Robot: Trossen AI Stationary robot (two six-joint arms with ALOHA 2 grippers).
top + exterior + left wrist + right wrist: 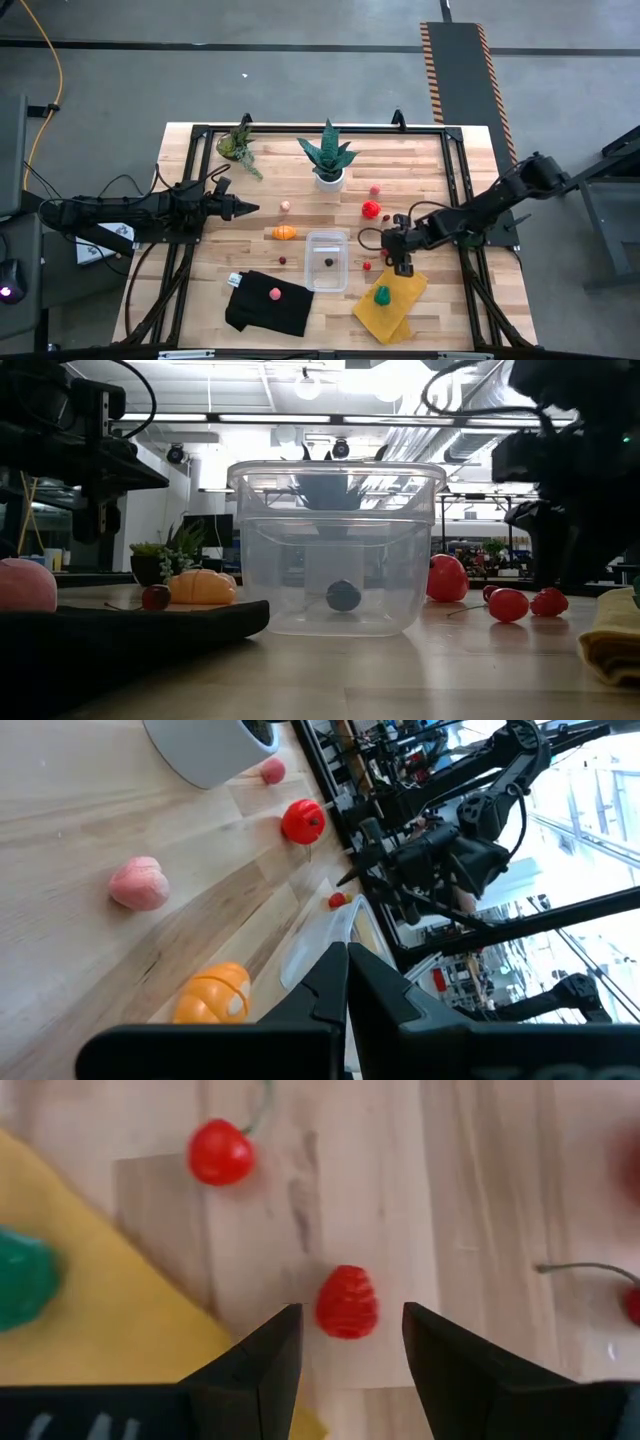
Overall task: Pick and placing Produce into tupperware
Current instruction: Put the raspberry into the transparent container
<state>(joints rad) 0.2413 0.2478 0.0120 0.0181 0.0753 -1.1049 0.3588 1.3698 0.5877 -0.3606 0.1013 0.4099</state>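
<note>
The right tool (402, 266) is held low over the table (420, 160), just beside the yellow cloth (395, 310), with its two fingers (262, 1365) set apart and nothing clamped between them. In the right wrist view a small red ridged berry (347, 1302) is seen lying on the wood in the gap just ahead of the fingertips, not touched by either finger. A red cherry (221, 1151) with a thin stem is seen a little farther on, near the edge of the yellow cloth, and a green toy piece (382, 294) is carried on that cloth. The tupperware (327, 259) is placed on the table just to the left of the right tool, between it and the black cloth (268, 305); it stands upright and open, and one small dark round piece (329, 262) is contained in it. A pink piece (274, 293) is laid on the black cloth. An orange piece (285, 233) is set near the container's far left corner, with a pale pink piece (286, 206) beyond it and a larger red piece (371, 209) near the white-potted plant (328, 160). The left tool (248, 208) is kept above the table's left side, well apart from the container, its fingers pressed together on nothing.
</note>
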